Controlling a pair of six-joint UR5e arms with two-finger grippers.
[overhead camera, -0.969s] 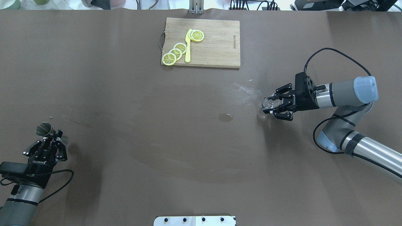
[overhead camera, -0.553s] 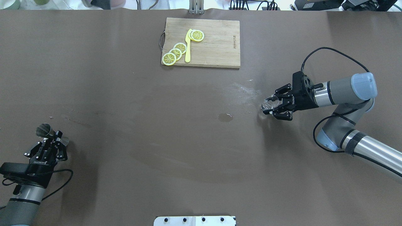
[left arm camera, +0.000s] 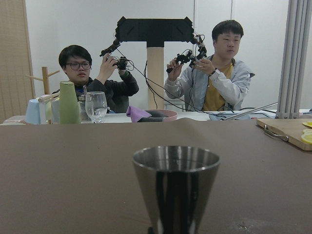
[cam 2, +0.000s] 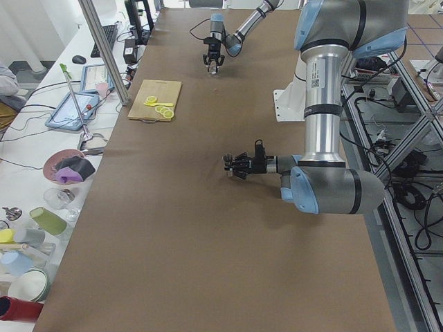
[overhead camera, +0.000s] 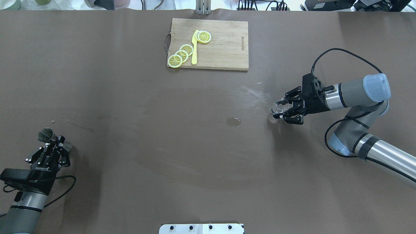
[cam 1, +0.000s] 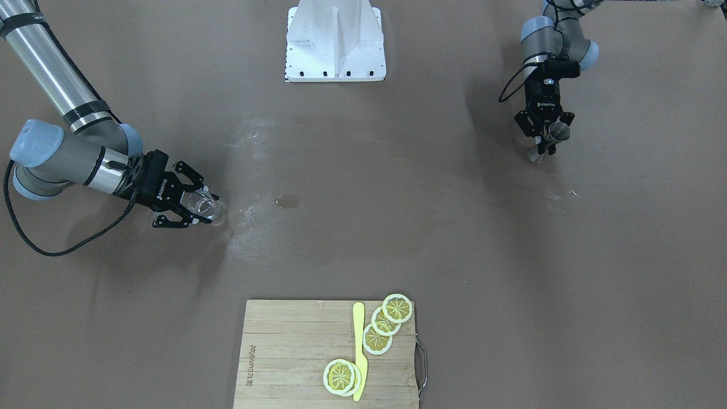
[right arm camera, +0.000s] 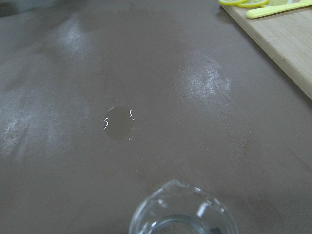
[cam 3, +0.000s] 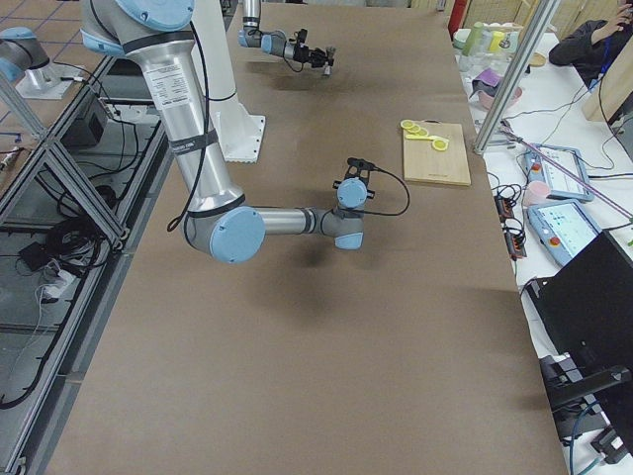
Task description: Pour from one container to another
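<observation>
My left gripper [overhead camera: 54, 144] is shut on a steel jigger [overhead camera: 45, 134] at the table's near left, held just above the surface. In the left wrist view the jigger [left arm camera: 175, 187] stands upright with its mouth up. My right gripper [overhead camera: 280, 109] is shut on a small clear glass [overhead camera: 278, 106] with a pour lip, right of centre. The front view shows the same glass [cam 1: 203, 203] in the right gripper [cam 1: 196, 208], and the jigger [cam 1: 555, 134] in the left gripper [cam 1: 547, 143]. The glass rim [right arm camera: 183, 214] fills the bottom of the right wrist view.
A small puddle [overhead camera: 233, 121] lies on the brown table left of the glass, also visible as a puddle [right arm camera: 118, 122] in the right wrist view. A wooden cutting board [overhead camera: 224, 45] with lemon slices [overhead camera: 181, 54] and a yellow knife [overhead camera: 194, 48] sits at the far centre.
The right wrist has tilted slightly while the glass stays in nearly the same spot. The jigger has turned a little in the left gripper, which pulled back slightly.
</observation>
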